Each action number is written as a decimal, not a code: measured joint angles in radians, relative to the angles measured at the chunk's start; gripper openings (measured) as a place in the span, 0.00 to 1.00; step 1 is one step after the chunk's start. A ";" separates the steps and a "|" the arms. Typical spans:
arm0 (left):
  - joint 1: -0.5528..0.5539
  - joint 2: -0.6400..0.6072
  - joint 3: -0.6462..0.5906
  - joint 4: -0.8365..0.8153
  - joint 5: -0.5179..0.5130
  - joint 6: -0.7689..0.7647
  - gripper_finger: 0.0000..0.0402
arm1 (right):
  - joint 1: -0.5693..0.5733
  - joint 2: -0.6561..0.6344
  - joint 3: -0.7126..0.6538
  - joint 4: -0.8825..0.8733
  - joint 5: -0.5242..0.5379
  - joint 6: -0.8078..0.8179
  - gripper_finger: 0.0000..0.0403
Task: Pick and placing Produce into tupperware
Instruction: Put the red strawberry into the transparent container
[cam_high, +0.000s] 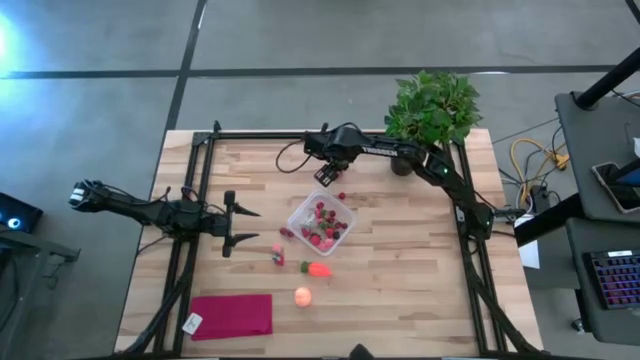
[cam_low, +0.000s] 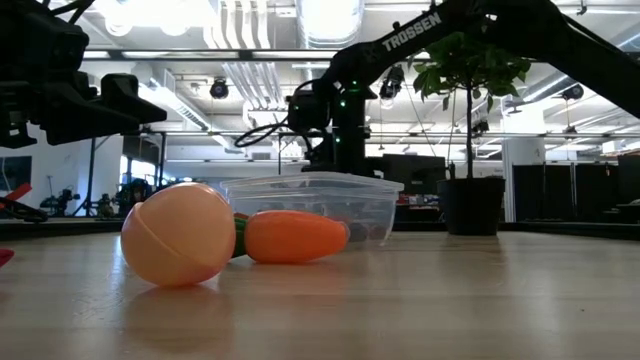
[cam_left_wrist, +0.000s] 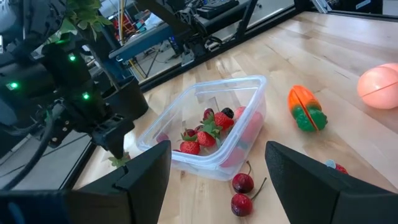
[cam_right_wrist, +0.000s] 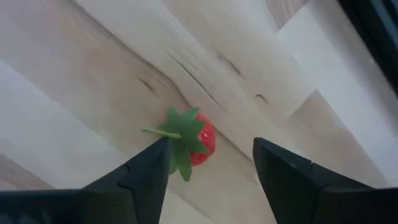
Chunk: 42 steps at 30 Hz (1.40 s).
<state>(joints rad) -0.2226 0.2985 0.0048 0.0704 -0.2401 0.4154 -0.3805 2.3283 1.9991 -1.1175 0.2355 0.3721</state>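
Right wrist view has the right hand (cam_right_wrist: 208, 177) pointing down at the table (cam_right_wrist: 93, 50), fingers spread with a gap either side of one loose strawberry (cam_right_wrist: 198, 144) lying on its side, green cap toward one finger. Nothing gripped yet; reads as lining up for a pinch. High view puts that hand (cam_high: 327, 177) just off the far corner of the tupperware (cam_high: 296, 218), so the berry is a short hop from the drop. Tupperware already holds several strawberries (cam_left_wrist: 208, 127), a dark piece among them, and sits mid-table. Not yet in: two cherries (cam_left_wrist: 241, 193) on stems against its near wall, carrot piece (cam_high: 318, 268) and pale orange round fruit (cam_high: 302, 295) nearer the table's front edge, plus a small red bit (cam_high: 277, 254) to the left. Left hand (cam_high: 245, 227) is part open, empty, parked left of the tupperware and facing it, probably waiting clear of the right arm's path. Potted plant (cam_high: 432, 105) and magenta cloth (cam_high: 232, 314) are out of the way.
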 joint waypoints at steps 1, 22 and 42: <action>0.000 0.000 0.000 0.000 0.000 0.000 0.61 | 0.000 0.000 0.000 0.000 -0.010 0.013 0.55; 0.000 0.002 0.000 0.000 0.000 0.000 0.61 | 0.144 -0.026 -0.015 0.010 0.229 0.760 0.50; 0.000 0.000 0.000 0.000 0.000 0.000 0.61 | 0.248 -0.022 0.002 -0.054 0.478 1.388 0.50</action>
<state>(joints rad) -0.2226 0.2989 0.0048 0.0704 -0.2400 0.4152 -0.1329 2.3062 2.0010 -1.1714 0.7137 1.7598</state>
